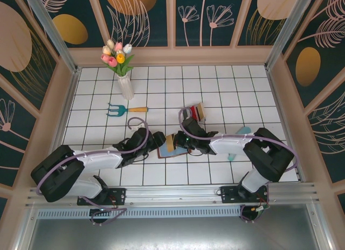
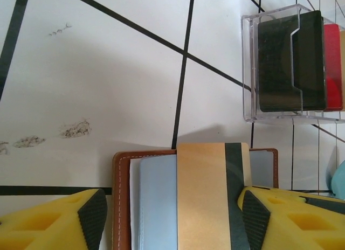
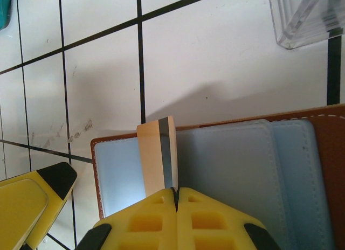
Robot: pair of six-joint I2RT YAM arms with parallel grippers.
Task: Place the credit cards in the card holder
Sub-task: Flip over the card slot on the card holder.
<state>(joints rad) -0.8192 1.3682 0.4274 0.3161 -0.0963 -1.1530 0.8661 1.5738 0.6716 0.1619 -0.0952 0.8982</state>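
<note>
**Insertion step, first card.** My right end effector (image 3: pixel 176 193) is clenched on the tan card (image 3: pixel 156 153), fingers pressed together with the card's near end between them. The card has a dark stripe and is tilted on edge above the pale blue lining of the card holder (image 3: pixel 237 164). The holder lies open and flat on the counter (image 2: pixel 108 88), brown rim outward. I cannot tell whether the card's lower edge has entered a pocket.

My left end effector (image 2: pixel 173 217) is released, fingers spread wide. One pad sits just outside one side edge of the holder and the other overlaps the opposite side, with the card rising between them. I judge this to be a bracing stance rather than a grasp.

The black card (image 2: pixel 280 61) and red card (image 2: pixel 333 67) stand in the clear rack (image 2: pixel 248 67), near the holder's far side, so most of the task appears to remain.

**Next move, as I judge it.** Line the card's edge up with a pocket mouth, lower it to the pocket's angle and slide it in. The left side should keep the holder from skating.

**Pose.** In the top view, my left arm (image 1: pixel 102 158) and right arm (image 1: pixel 237 145) both reach inward, low over the counter. Their wrists meet over the holder.
</note>
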